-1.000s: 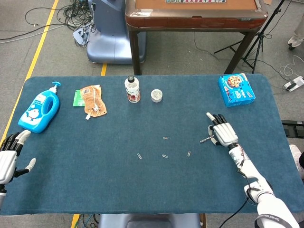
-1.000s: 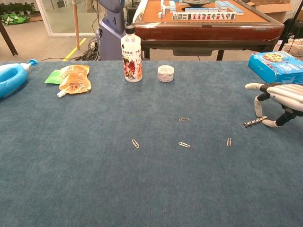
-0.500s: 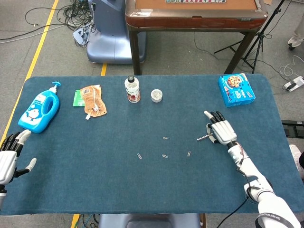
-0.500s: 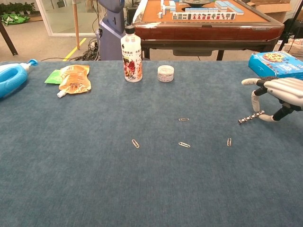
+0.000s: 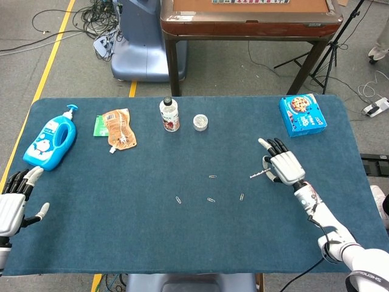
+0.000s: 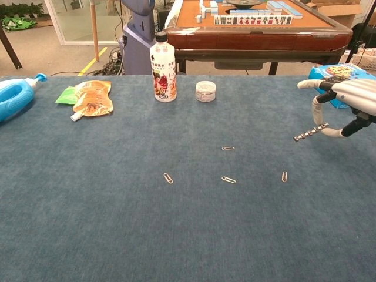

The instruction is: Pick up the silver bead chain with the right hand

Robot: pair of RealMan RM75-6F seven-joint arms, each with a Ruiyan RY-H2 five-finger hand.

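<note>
The silver bead chain point(image 6: 309, 132) is a short beaded strand sticking out leftward from my right hand point(image 6: 345, 106). That hand pinches it between thumb and a finger, lifted above the blue table cloth at the right side. In the head view the chain point(image 5: 258, 174) juts out left of the right hand point(image 5: 284, 167). My left hand point(image 5: 13, 196) hovers at the table's near left edge, fingers apart, holding nothing.
Several paper clips point(image 6: 228, 179) lie mid-table. A white bottle point(image 6: 163, 69) and a small round tin point(image 6: 205, 91) stand at the back, an orange pouch point(image 6: 92, 97) and a blue dispenser bottle point(image 5: 51, 140) to the left, a blue cookie box point(image 5: 302, 114) at the back right.
My right hand has risen with the bead chain pinched in it, lifting the chain off the cloth and slightly leftward. The left hand has hardly moved.
</note>
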